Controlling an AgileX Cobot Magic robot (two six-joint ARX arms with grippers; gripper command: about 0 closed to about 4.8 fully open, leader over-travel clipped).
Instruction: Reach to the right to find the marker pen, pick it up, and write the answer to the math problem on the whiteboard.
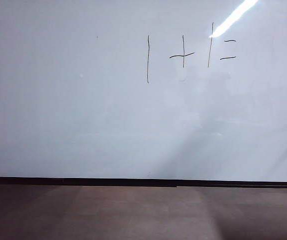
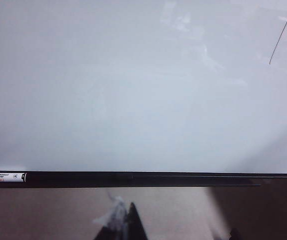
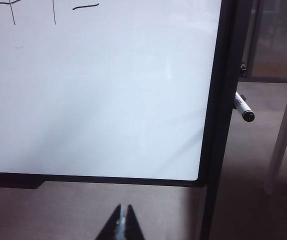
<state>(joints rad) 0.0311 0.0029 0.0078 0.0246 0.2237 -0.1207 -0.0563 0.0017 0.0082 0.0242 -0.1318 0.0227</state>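
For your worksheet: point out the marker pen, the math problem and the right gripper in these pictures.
marker pen (image 3: 244, 108): right wrist view, on its white barrel.
math problem (image 1: 183, 52): exterior view, on the plus sign.
right gripper (image 3: 123, 220): right wrist view, between its shut fingertips.

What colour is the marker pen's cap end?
Black, on a white barrel: marker pen, clearest in the right wrist view.

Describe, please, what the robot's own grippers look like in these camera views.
Only fingertips show. The right gripper appears in the right wrist view as two slim black fingers tapering to points, pressed together. The left gripper appears in the left wrist view as a dark pointed tip with a pale, blurred patch. No arms, cables or markings are visible.
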